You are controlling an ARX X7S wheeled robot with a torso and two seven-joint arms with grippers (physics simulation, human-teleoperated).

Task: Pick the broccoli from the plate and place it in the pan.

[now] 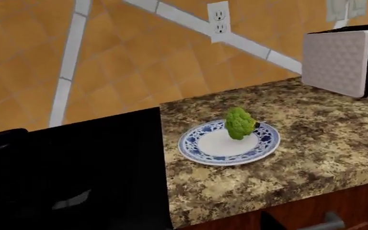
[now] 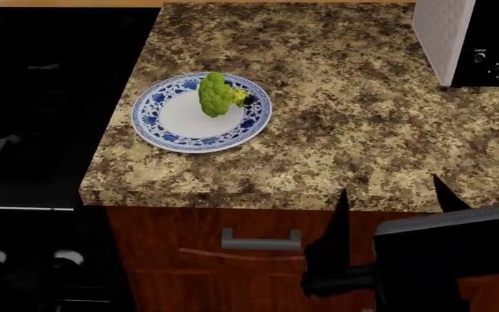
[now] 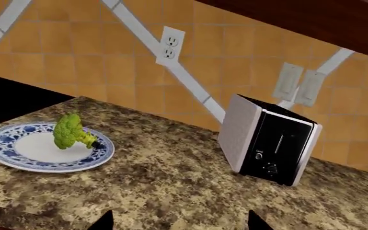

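Observation:
The broccoli (image 2: pixel 216 95) stands on the far side of the plate (image 2: pixel 169 130), which sits on the granite counter near its left end, next to the stove. Both also show in the left wrist view, broccoli (image 1: pixel 239 122) and plate (image 1: pixel 203 148), and in the right wrist view, broccoli (image 3: pixel 67 131) and plate (image 3: pixel 17 160). My right gripper (image 2: pixel 391 188) is open and empty at the counter's front edge, well right of the plate; its tips also show in the right wrist view (image 3: pixel 178 221). My left gripper (image 1: pixel 193 226) shows one dark fingertip (image 1: pixel 268 221) set wide. I cannot make out the pan against the black stove.
A black stove top (image 2: pixel 50 97) lies left of the counter. A white and black toaster (image 2: pixel 457 39) stands at the back right, also seen in the right wrist view (image 3: pixel 270 139). A drawer with a metal handle (image 2: pixel 261 242) is below the counter edge. A wall outlet (image 1: pixel 218 18) is behind.

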